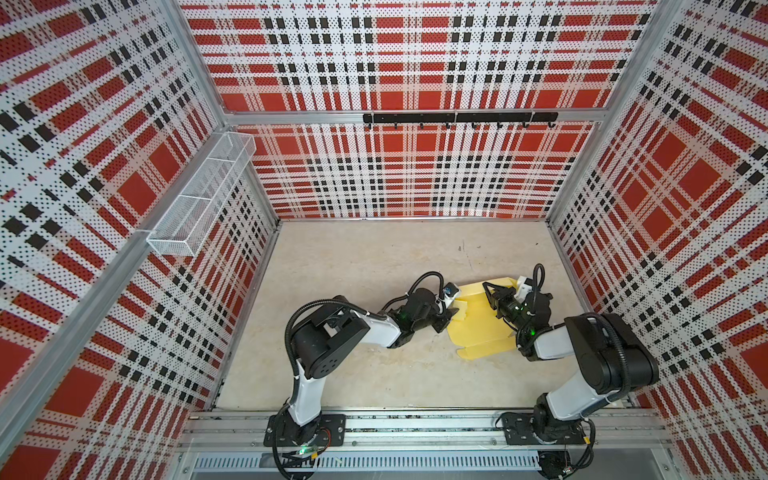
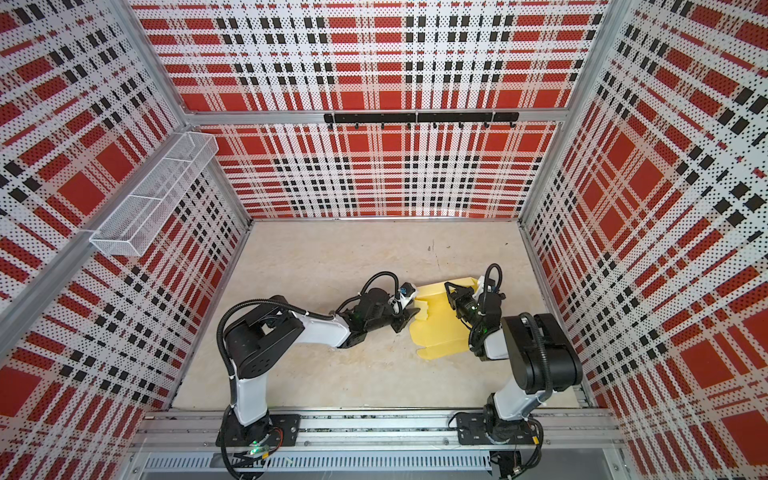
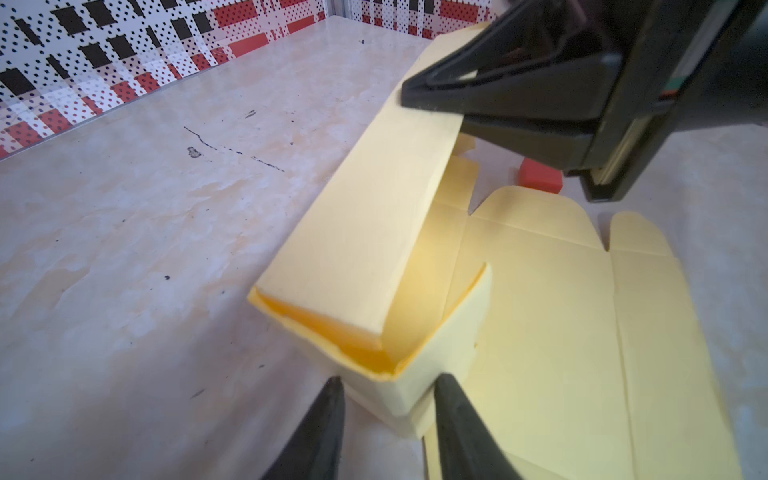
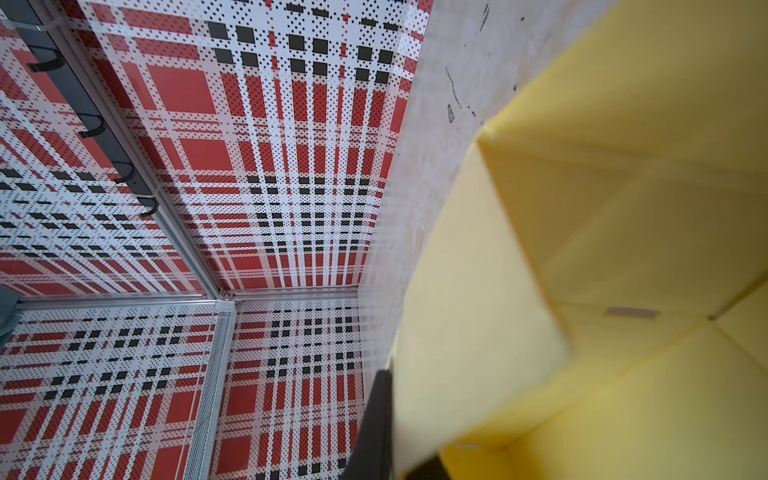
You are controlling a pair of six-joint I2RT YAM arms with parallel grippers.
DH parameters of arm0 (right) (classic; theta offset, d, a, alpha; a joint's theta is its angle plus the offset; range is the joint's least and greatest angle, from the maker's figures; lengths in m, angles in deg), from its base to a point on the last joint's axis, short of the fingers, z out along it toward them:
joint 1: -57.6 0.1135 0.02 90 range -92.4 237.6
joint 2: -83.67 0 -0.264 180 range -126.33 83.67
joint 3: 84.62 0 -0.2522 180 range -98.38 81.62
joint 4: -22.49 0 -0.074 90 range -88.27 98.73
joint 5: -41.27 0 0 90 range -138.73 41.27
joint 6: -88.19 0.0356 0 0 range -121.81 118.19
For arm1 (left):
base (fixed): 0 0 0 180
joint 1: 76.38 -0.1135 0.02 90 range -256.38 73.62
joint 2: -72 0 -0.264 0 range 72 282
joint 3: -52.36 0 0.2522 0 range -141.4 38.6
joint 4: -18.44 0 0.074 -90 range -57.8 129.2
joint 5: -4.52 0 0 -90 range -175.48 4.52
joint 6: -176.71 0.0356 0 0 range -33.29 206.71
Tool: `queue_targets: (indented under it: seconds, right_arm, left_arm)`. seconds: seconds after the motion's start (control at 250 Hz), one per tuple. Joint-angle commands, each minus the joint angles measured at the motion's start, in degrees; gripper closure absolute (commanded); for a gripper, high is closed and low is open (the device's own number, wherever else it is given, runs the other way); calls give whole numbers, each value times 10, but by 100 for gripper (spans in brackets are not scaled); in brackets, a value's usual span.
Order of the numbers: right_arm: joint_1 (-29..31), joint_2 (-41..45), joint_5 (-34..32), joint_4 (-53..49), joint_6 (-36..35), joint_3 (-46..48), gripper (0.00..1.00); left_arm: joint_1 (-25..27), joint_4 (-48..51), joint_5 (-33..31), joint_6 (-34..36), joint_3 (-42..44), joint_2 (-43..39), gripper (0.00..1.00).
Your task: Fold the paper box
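- Right gripper (image 3: 434, 110) pinches the end edge of the box's (image 3: 365, 232) raised flap.
- Left gripper (image 3: 388, 379), spread, straddles a box corner.
- Table (image 1: 353, 266) lies bare left of the box.

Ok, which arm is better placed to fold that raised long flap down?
Right, likely. The right gripper pinches the long flap at its far end, so it can steer it; the left gripper, jaws apart, only straddles a corner of the paper box.

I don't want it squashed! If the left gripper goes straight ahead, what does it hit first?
Probably the paper box: its folded-up corner sits right ahead of the left gripper, between the open fingers. Depth is unclear.
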Motion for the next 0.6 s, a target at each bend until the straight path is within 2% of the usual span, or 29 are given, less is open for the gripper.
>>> queue_targets:
  seconds: [0.0, 0.12, 0.4, 0.508, 0.596]
  right_arm:
    - [10, 24, -22, -10, -4, 17, 100]
    - [13, 53, -35, -49, -9, 19, 100]
    - [14, 132, -52, -143, -32, 14, 100]
    - [20, 137, -54, -175, -41, 6, 100]
    - [23, 117, -57, -151, -30, 12, 99]
  left_arm:
    - [0, -20, -18, -17, -25, 18, 67]
    - [0, -25, -46, -24, -42, 31, 72]
    - [8, -24, -81, -40, -72, 46, 76]
    - [7, -24, -81, -46, -82, 52, 76]
    - [7, -21, -87, -49, -87, 50, 76]
